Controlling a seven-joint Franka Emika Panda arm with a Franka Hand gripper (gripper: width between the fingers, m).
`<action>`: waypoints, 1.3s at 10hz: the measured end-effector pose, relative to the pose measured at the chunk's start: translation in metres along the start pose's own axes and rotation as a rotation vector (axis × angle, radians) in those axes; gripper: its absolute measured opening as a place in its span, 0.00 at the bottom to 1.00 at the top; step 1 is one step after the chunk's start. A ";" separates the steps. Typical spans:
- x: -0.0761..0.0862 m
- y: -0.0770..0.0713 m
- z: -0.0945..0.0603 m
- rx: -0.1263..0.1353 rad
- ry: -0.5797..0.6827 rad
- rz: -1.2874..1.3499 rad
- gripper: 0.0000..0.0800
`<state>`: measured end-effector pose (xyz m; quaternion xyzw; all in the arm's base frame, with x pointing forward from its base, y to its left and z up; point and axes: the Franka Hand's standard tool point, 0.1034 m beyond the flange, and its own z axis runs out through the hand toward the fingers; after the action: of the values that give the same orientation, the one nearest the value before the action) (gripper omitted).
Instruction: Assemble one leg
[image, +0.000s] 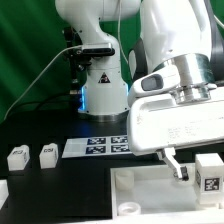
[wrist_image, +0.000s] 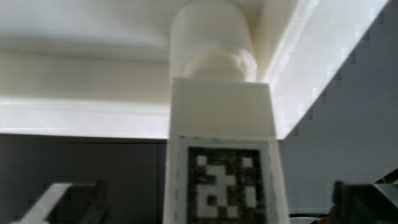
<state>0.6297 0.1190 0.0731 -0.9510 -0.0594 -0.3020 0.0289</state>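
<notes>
A white leg (wrist_image: 226, 130) with a black-and-white tag fills the middle of the wrist view, its rounded far end against the large white panel (wrist_image: 89, 70). My gripper (wrist_image: 214, 208) is open. Its dark fingers (wrist_image: 63, 205) stand on either side of the leg with a gap on each side. In the exterior view the gripper (image: 190, 168) hangs low at the right, beside a tagged leg (image: 208, 172) at the right end of the panel (image: 150, 198). Two more legs (image: 17, 156) (image: 47, 153) lie at the exterior view's left.
The marker board (image: 100, 147) lies on the black table between the left legs and my arm. The robot base (image: 100, 90) stands behind it. The panel has a raised rim and a corner hole (image: 128, 207).
</notes>
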 end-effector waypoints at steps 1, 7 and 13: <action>0.000 0.000 0.000 0.000 0.000 -0.003 0.80; -0.001 0.002 0.001 -0.004 -0.002 -0.023 0.81; 0.014 0.004 -0.037 0.016 -0.344 -0.007 0.81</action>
<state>0.6204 0.1134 0.1119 -0.9882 -0.0690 -0.1346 0.0248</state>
